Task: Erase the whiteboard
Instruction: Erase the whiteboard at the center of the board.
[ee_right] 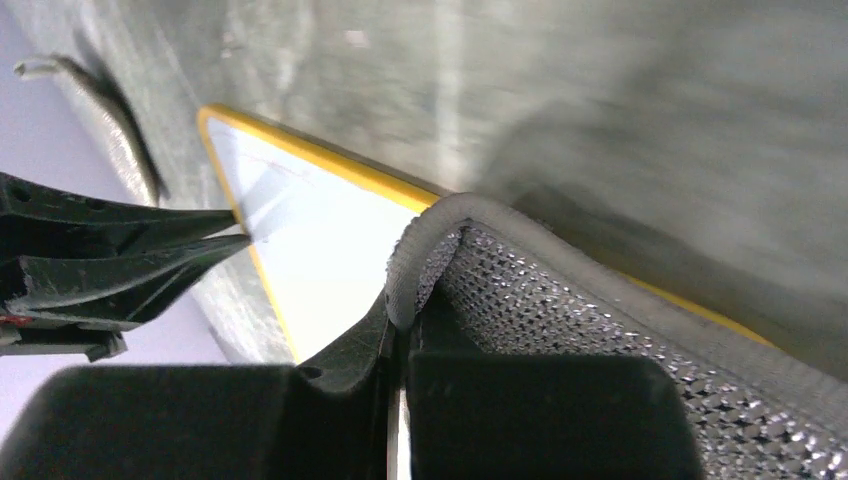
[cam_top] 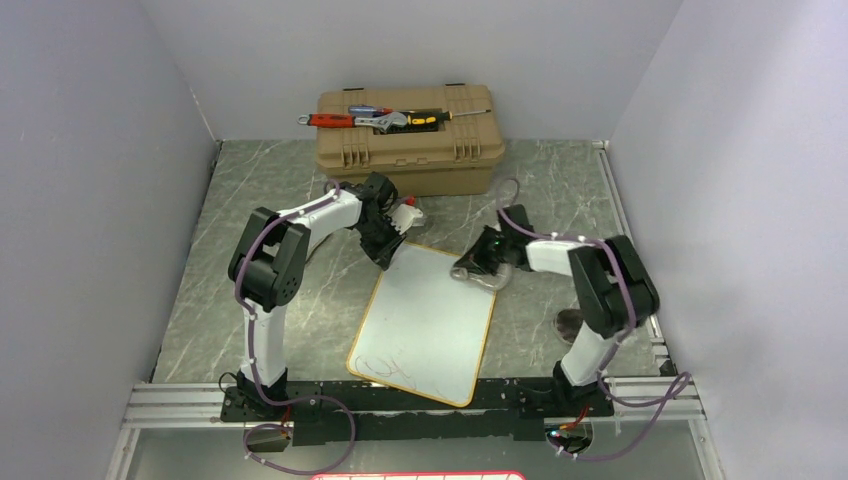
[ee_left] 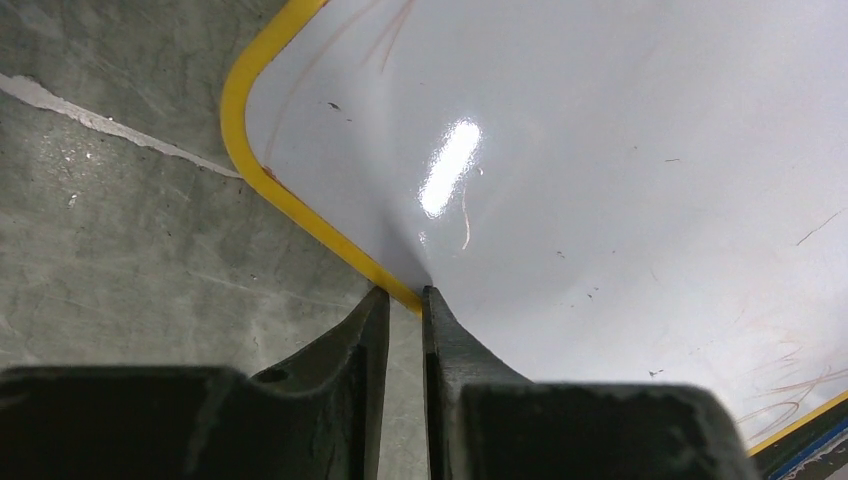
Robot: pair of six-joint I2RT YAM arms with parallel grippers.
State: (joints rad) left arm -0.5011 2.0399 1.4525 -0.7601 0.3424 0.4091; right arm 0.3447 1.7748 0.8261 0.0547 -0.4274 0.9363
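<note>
- The whiteboard [cam_top: 425, 325] lay on the grey table [cam_top: 190, 300] in the centre of the top view, skewed, between the two arms and below the tan toolbox [cam_top: 405, 145].
- The left gripper [ee_left: 404, 293] was right at the board's upper-left edge, fingers pressed nearly together. The yellow rim [ee_left: 238, 110] ran straight into the slit between them, so it looked like a pinch on the edge.
- The right gripper [ee_right: 400, 320] sat over at the upper-right edge, squeezed tight on the fold of a grey mesh pad [ee_right: 600, 340].
- Faint reddish scribbles [cam_top: 388, 368] waited in the board's lower-left corner, nearest the arm bases.
- As for handling, the board looked thin and light, and its gloss bent beside the pinch, so it probably flexes a little.
- That slick face gives no purchase and the board would likely skate on the table under a wipe. The rim near a corner looked the only sensible hold, gripped firmly while the pad pressed gently.
</note>
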